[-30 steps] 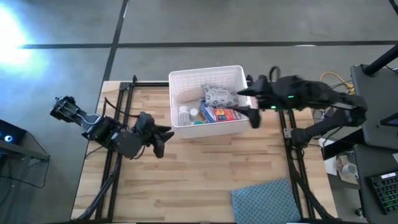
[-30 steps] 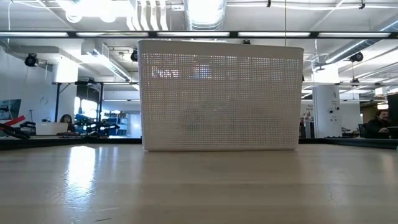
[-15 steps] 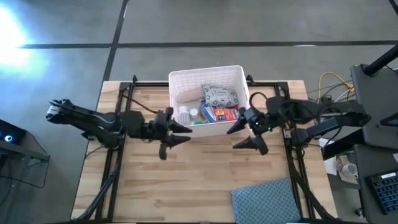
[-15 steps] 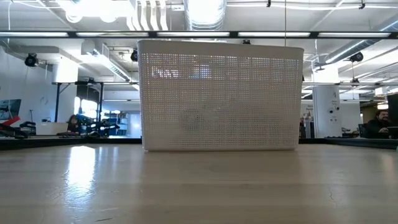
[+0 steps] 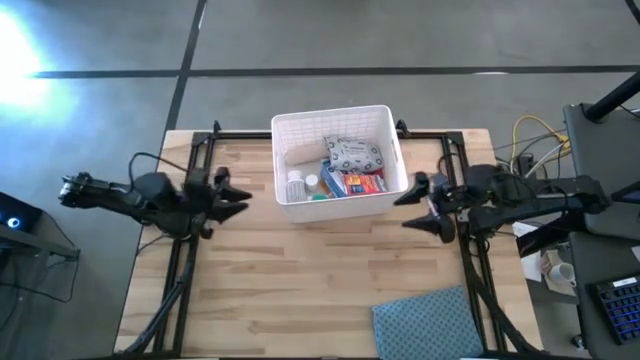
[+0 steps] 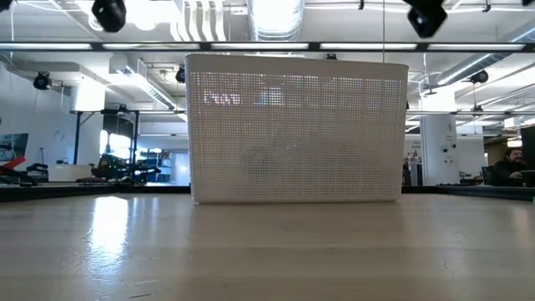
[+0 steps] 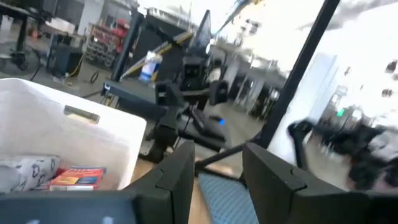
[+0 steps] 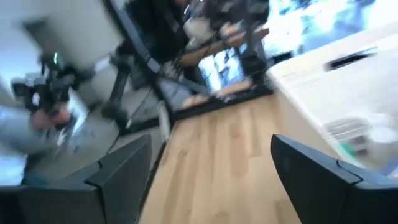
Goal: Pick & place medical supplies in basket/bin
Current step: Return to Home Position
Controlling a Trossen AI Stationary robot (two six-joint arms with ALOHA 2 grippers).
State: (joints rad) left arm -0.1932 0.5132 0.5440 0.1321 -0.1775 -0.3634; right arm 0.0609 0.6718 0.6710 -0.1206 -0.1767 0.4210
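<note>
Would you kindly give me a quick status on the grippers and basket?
Left gripper open, empty, left of basket. Right gripper open, empty, right of it. Supplies inside basket. Cloth well apart from both.

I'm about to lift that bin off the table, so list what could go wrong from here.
1. The right gripper hangs open close to the basket's right wall; a wide swing might clip and shove it.
2. The left gripper, also open, flanks the left wall: same risk, with more room.
3. The supplies are heaped toward the right, the grey-green packet on top, so the basket may tilt that way when lifted.
</note>
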